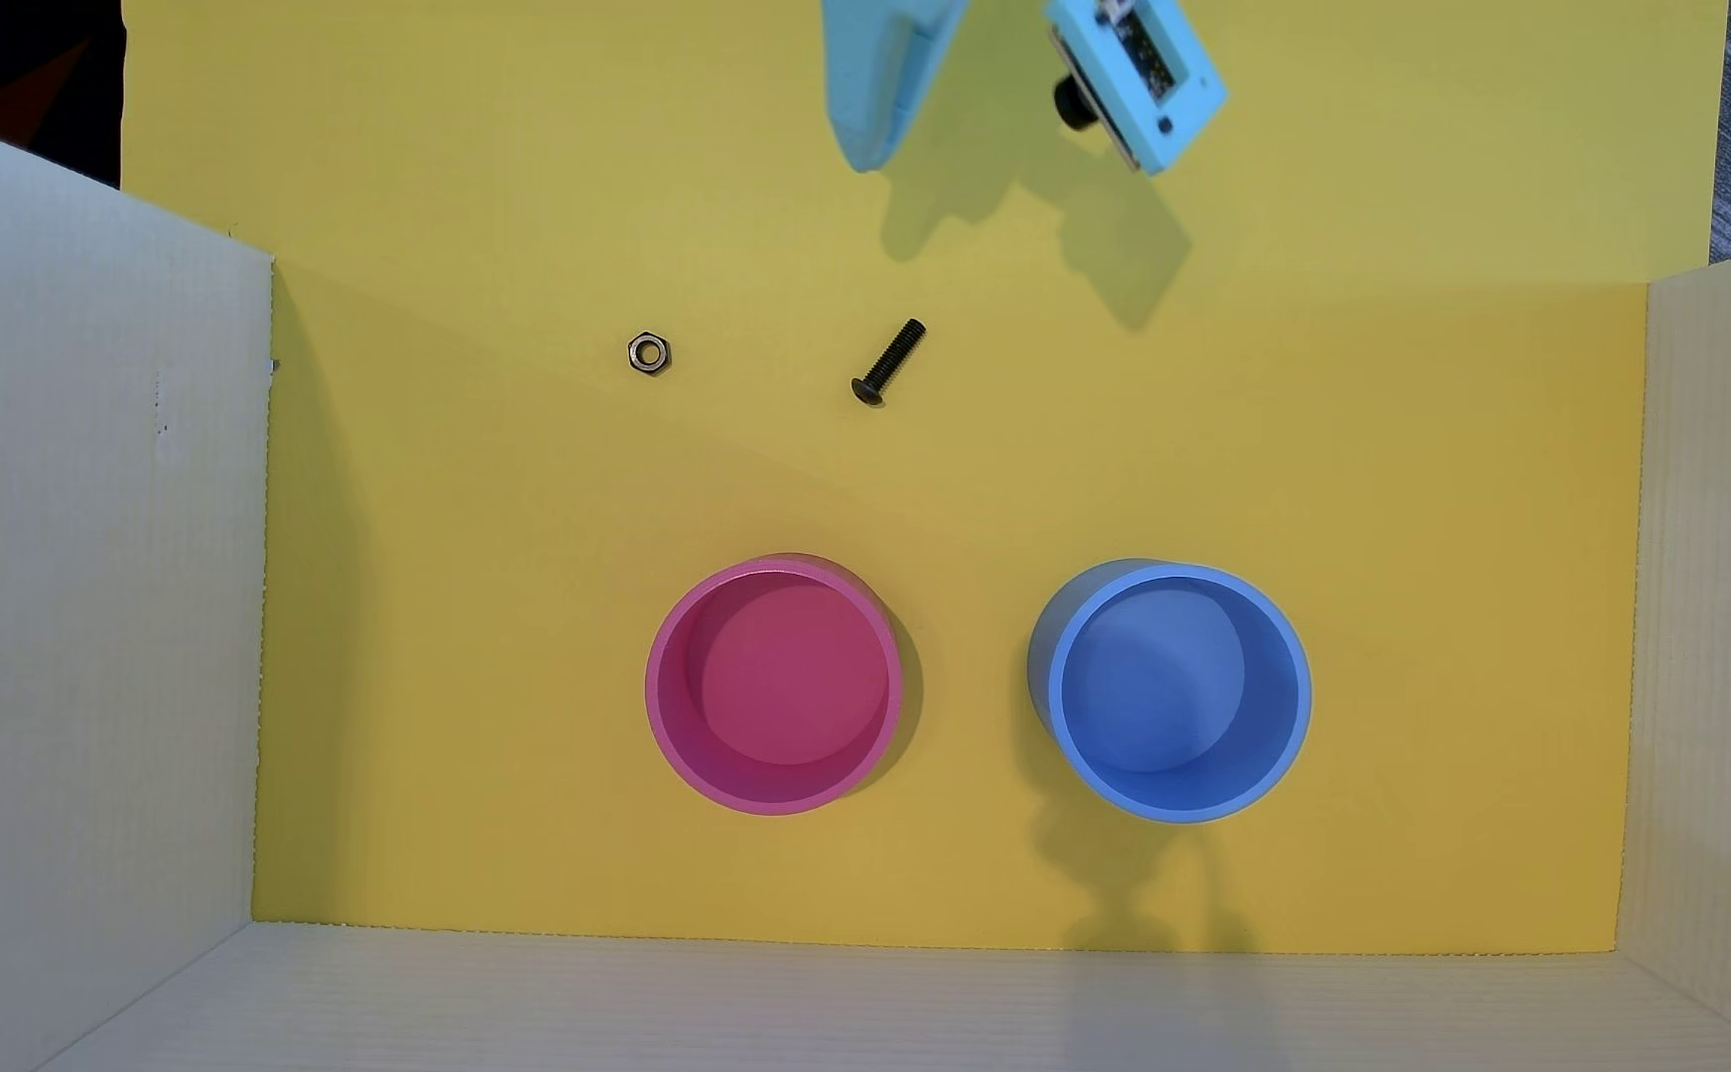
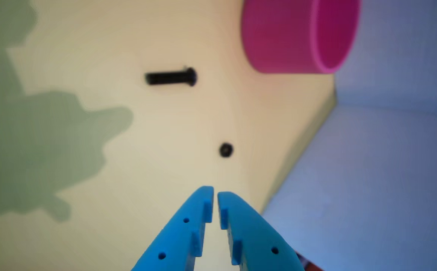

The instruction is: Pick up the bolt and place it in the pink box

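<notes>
The small black bolt [image 1: 888,362] lies on the yellow floor, tilted, head toward the cups; it also shows in the wrist view [image 2: 171,77]. The round pink box [image 1: 677,742] stands upright below it, and in the wrist view [image 2: 278,37] at the top. My light-blue gripper [image 1: 867,155] hangs at the top edge of the overhead view, well apart from the bolt. In the wrist view the gripper [image 2: 215,192] has its fingertips almost together, with nothing between them.
A small hex nut [image 1: 648,353] lies left of the bolt; it also shows in the wrist view [image 2: 225,149]. A blue round cup [image 1: 1295,701] stands right of the pink one. White cardboard walls [image 1: 88,577] bound the yellow floor on the left, right and near sides.
</notes>
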